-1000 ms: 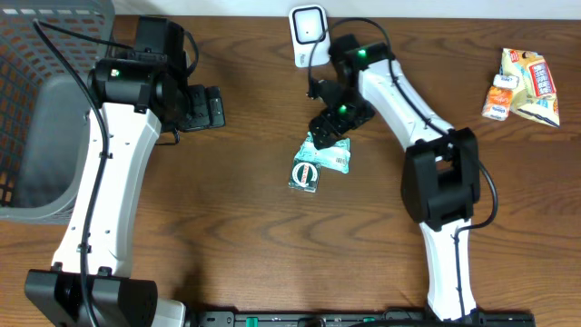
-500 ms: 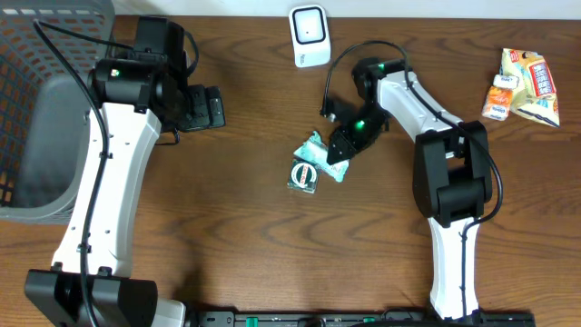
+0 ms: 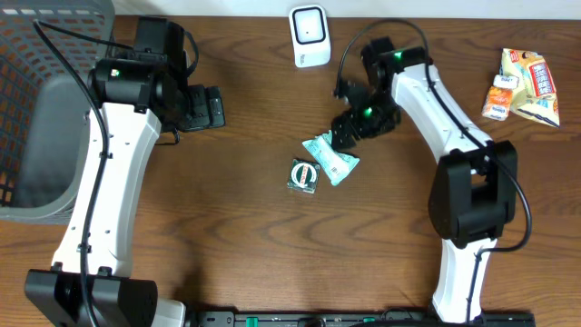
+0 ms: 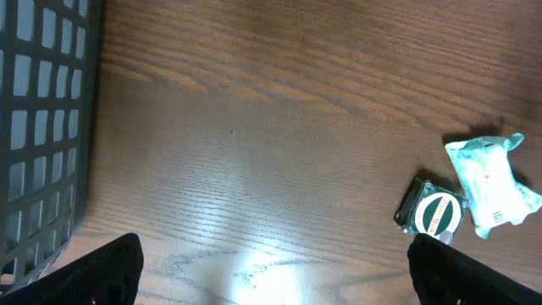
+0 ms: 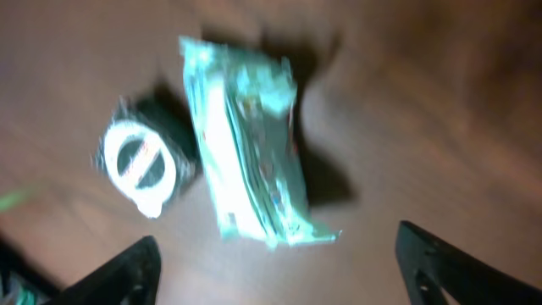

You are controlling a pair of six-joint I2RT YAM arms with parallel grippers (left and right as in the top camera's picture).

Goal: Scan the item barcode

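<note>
Right wrist shows the teal packet (image 5: 246,144) lying beneath open, empty right jaws; left jaws open too. Likely light, soft, crinkly: pinch across its width.

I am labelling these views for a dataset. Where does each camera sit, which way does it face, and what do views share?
Overhead: above the table, facing down; both arms, left tool and right tool show.
Left wrist: on the left arm, facing down at wood beside the basket; its fingertips show below.
Right wrist: on the right arm, facing down, close and blurred; its fingertips show below.
Shared: all three see the mint packet and the dark packet.
</note>
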